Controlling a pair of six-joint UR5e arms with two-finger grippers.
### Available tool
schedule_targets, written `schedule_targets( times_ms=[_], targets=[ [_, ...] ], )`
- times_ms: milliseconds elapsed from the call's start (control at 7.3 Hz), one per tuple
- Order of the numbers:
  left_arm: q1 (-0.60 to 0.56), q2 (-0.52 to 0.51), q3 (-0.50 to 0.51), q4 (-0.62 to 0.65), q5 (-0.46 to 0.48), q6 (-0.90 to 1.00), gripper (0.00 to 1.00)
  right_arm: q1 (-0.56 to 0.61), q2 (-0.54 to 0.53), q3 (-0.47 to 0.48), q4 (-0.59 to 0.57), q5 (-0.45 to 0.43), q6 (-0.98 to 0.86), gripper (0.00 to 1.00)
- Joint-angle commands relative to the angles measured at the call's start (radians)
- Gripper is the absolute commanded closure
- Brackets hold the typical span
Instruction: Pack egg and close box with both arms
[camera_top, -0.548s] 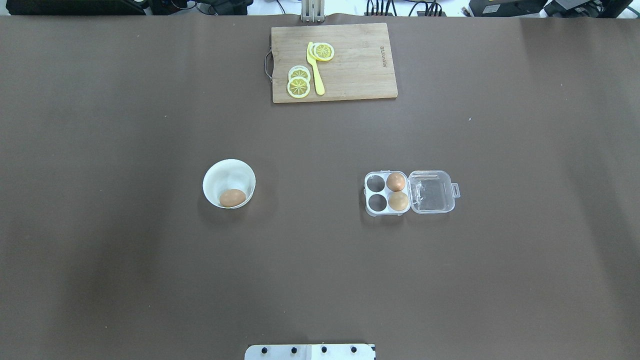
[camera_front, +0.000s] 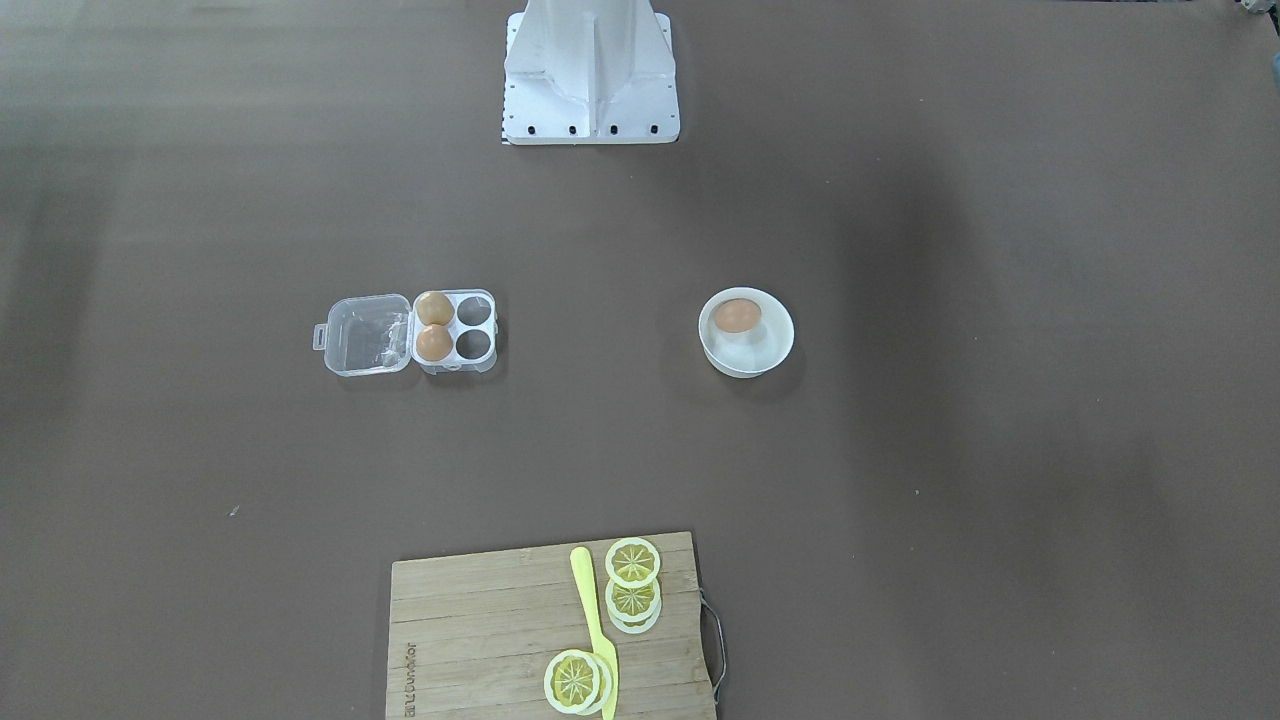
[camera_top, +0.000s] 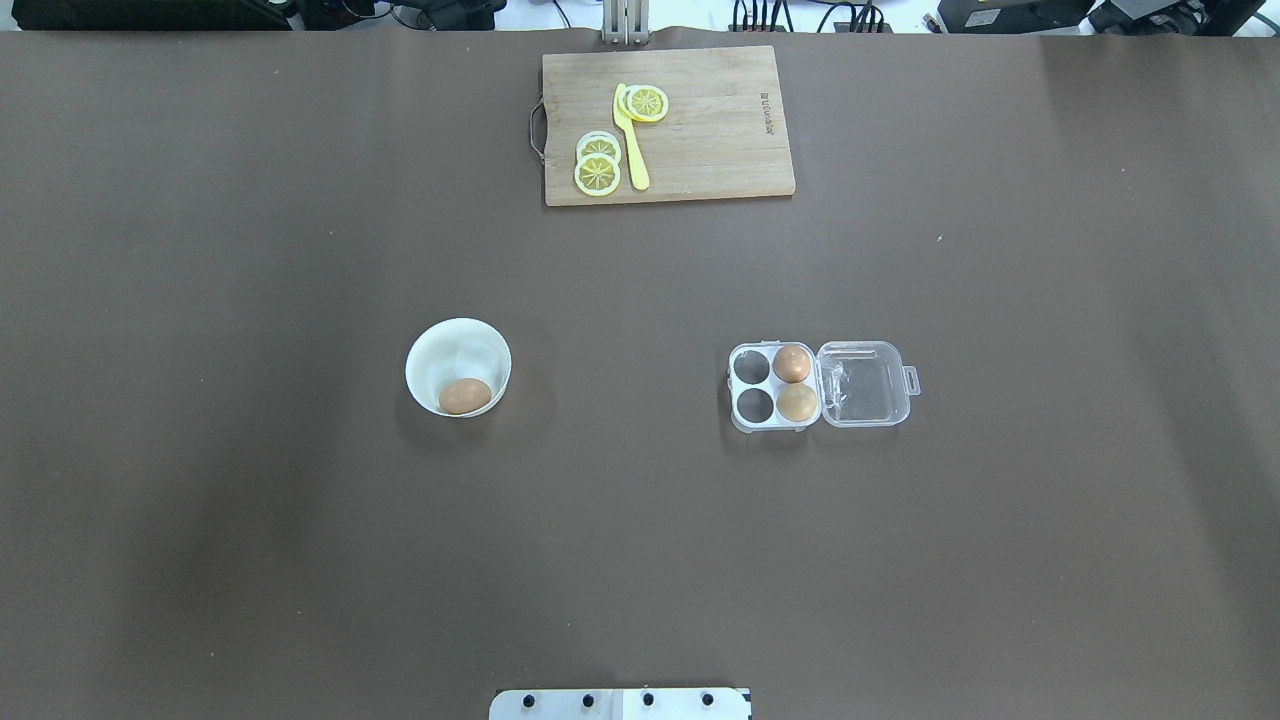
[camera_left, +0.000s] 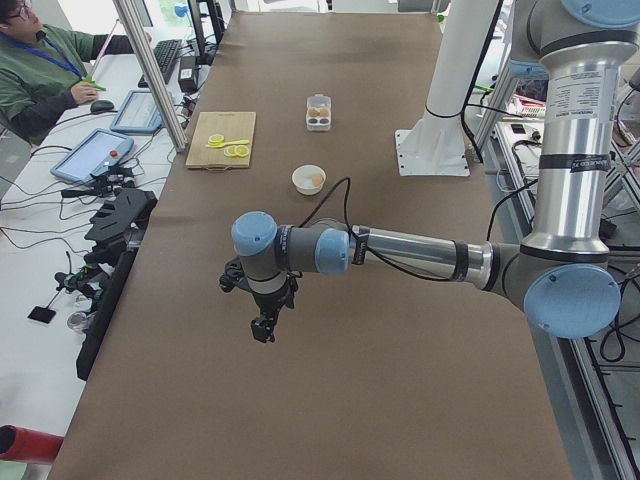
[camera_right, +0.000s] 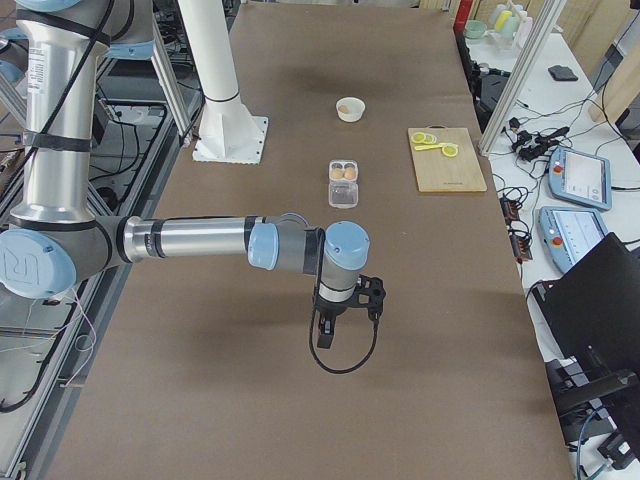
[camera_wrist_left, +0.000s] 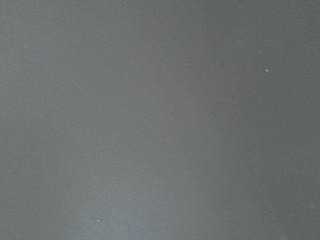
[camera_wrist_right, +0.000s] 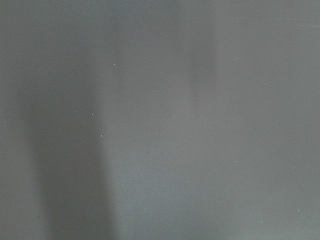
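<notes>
One tan-brown egg (camera_top: 465, 396) lies in a round white bowl (camera_top: 458, 345) at the table's left middle; it also shows in the front view (camera_front: 737, 316). The clear egg box (camera_top: 752, 388) stands right of centre with its lid (camera_top: 865, 384) open flat to the right. Two eggs (camera_top: 791, 363) (camera_top: 797, 402) fill the cells next to the hinge; the two left cells are empty. My left gripper (camera_left: 262, 328) hangs over bare table far from the bowl. My right gripper (camera_right: 325, 335) hangs over bare table far from the box. I cannot tell whether either is open or shut. Both wrist views show only brown table.
A wooden cutting board (camera_top: 700, 150) with lemon slices (camera_top: 597, 174) and a yellow knife (camera_top: 630, 140) lies at the far middle edge. The white base pedestal (camera_front: 592, 75) stands at the robot's side. An operator (camera_left: 40, 70) sits at a desk beside the table.
</notes>
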Motion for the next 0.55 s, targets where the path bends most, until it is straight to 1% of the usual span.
schedule_targets(
  times_ms=[0,411],
  targets=[
    [0.003,-0.006,0.001,-0.001,-0.003,-0.007,0.02,0.0,0.0,0.0,0.002,0.002,-0.001,0.0],
    [0.003,-0.039,-0.001,-0.005,-0.026,-0.007,0.02,0.0,0.0,-0.002,0.003,0.002,0.0,0.0]
  ],
)
